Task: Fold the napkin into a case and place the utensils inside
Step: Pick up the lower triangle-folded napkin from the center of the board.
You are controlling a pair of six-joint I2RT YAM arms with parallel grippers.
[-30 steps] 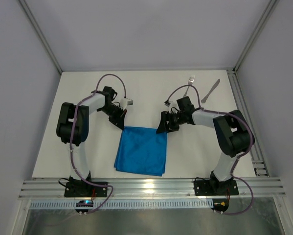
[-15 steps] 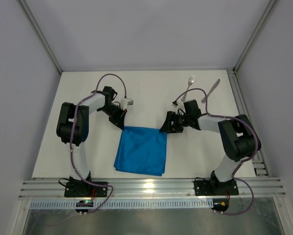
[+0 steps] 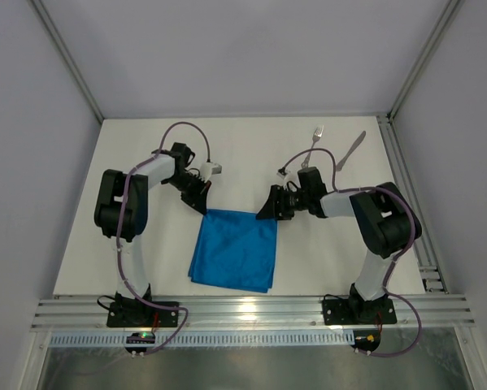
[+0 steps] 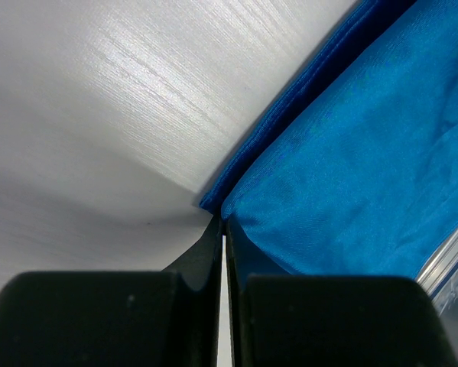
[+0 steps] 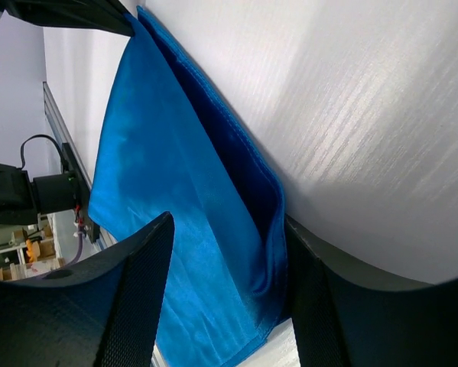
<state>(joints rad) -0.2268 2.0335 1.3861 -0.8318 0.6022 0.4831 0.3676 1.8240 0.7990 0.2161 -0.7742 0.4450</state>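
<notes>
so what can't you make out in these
- left wrist: whether the shut left fingers pinch the napkin corner; their tips hide it
- top: fork tines and knife edge, too small
- right wrist: the napkin's lower part, behind the right fingers and off the bottom edge

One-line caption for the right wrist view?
Open right gripper straddling a corner of the folded napkin on the table.

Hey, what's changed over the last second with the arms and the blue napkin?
The right gripper drew slightly right, then came back to the far right corner of the napkin, jaws open astride its edge. The left gripper stays shut on the far left corner. The fork and knife are unmoved.
</notes>
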